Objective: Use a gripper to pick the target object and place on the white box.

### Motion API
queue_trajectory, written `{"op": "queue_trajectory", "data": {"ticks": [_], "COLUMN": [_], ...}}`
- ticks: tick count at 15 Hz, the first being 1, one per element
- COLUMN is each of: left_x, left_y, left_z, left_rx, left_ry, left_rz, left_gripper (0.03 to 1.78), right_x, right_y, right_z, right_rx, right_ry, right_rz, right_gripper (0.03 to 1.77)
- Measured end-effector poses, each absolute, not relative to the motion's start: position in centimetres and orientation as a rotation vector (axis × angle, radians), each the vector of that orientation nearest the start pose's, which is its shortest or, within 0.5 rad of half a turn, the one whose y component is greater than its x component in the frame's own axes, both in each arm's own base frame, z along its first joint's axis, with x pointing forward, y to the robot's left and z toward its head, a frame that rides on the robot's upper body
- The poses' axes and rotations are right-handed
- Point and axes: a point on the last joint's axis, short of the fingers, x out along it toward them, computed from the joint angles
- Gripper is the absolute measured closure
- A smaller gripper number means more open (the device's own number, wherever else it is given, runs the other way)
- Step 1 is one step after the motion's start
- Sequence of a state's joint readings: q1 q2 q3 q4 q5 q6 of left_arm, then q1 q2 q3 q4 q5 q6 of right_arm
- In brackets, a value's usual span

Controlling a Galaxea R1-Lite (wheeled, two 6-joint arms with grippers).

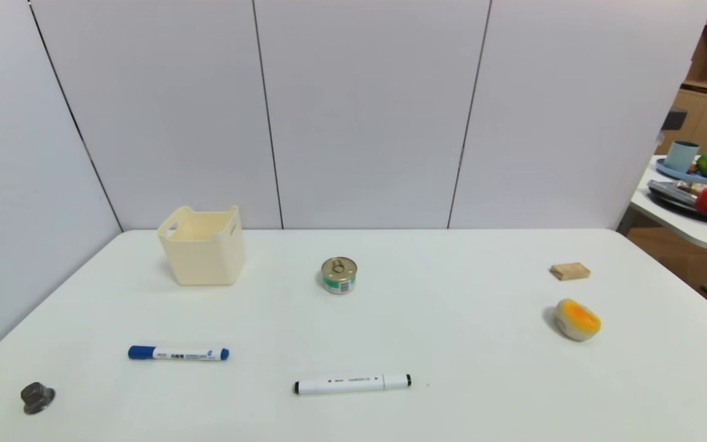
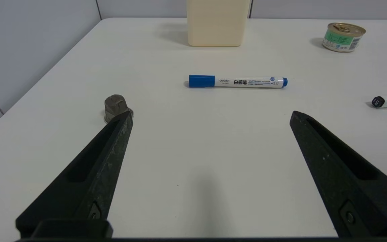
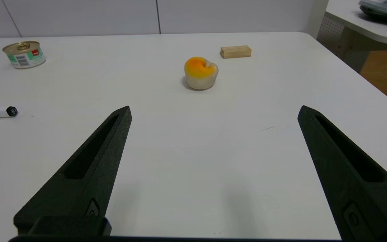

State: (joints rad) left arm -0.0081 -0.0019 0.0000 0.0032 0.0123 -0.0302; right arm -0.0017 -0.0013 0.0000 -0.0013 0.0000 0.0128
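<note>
The cream-white box [image 1: 202,245] stands upright at the back left of the table, and its lower wall [image 2: 217,23] also shows in the left wrist view. No small wooden cube shows in any view. My left gripper [image 2: 211,115] hovers open over the front left of the table with nothing between its fingers; one fingertip sits just in front of a grey metal nut [image 2: 114,104]. Over the front right of the table, my right gripper [image 3: 215,108] is open too and holds nothing. Neither gripper appears in the head view.
On the table are a tin can [image 1: 339,275], a blue marker [image 1: 178,353], a black-capped white marker [image 1: 352,383], the grey nut [image 1: 37,397], an orange-and-white lump [image 1: 577,320] and a flat rectangular wooden block [image 1: 570,271]. A side table [image 1: 685,227] with dishes stands at right.
</note>
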Motion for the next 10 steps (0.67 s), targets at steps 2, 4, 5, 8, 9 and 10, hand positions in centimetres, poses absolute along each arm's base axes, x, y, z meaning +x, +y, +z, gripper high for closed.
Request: {"op": "queue_trajectory", "data": {"ticks": [2, 4, 5, 8, 9, 10], "left_x": [-2.29, -2.3, -2.29, -2.29, -2.29, -2.29], "left_y": [0.05, 0.05, 0.05, 0.05, 0.05, 0.05], "left_z": [7.52, 7.52, 7.51, 7.51, 7.51, 7.51], "left_rx": [-0.03, -0.03, -0.03, -0.03, -0.03, -0.03], "left_ry": [0.001, 0.001, 0.001, 0.001, 0.001, 0.001], "left_rz": [0.005, 0.005, 0.005, 0.005, 0.005, 0.005], "left_gripper": [0.12, 0.12, 0.12, 0.12, 0.12, 0.12], "right_x": [-2.29, -2.29, -2.29, -2.3, -2.3, -2.3], "right_y": [0.0, 0.0, 0.0, 0.0, 0.0, 0.0], "right_z": [7.56, 7.56, 7.54, 7.6, 7.59, 7.58], "right_rx": [0.015, 0.021, 0.02, 0.019, 0.02, 0.02], "right_ry": [-0.003, -0.003, -0.001, -0.003, -0.003, -0.003], "right_rz": [-0.002, -0.003, -0.003, -0.003, -0.003, -0.003], "right_gripper": [0.09, 0.09, 0.09, 0.09, 0.09, 0.09]}}
